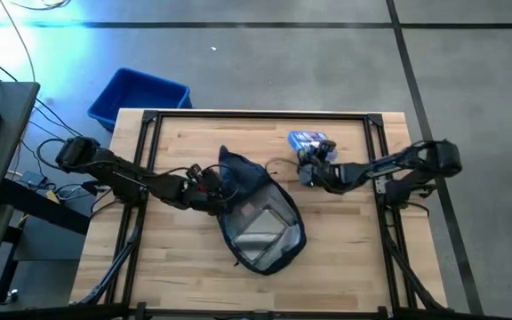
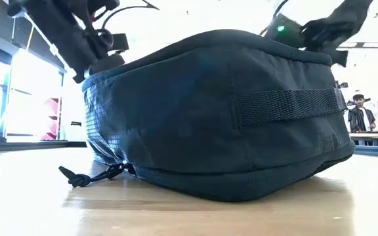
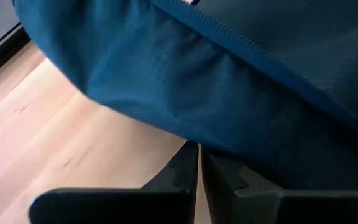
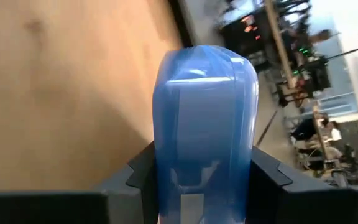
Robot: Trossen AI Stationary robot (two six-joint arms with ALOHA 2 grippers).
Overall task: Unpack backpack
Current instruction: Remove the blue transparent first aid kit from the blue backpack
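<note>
The backpack (image 1: pixel 258 211) lies near the middle of the counter (image 1: pixel 176 267), its opened side facing up, so that a pale lining or a flat item shows inside the lower half; what that is cannot be told from above. The task looks partly done.

The right tool (image 1: pixel 314 158) sits between the backpack and the counter's far edge, toward the far right corner, and its fingers are closed on a blue plastic packet (image 4: pixel 204 124), which fills the gap between them in the right wrist view. The packet is out of the bag and over bare wood, so this one item counts as removed, though it is not yet released. Whether it touches the counter cannot be told.

The left tool (image 1: pixel 204 185) is at the backpack's left side, its fingers (image 3: pixel 185 174) drawn fully together. In the left wrist view the navy fabric hangs right over them, and the low view shows that arm up at the bag's upper edge, so it is judged to be pinching or bracing the fabric to keep the bag open and steady; the exact grip is hidden.

Still left, by this judgement: set the packet down, then reach in for whatever remains inside. A blue bin (image 1: pixel 139 96) stands on the floor beyond the far left corner, and nothing shows inside it from above.
</note>
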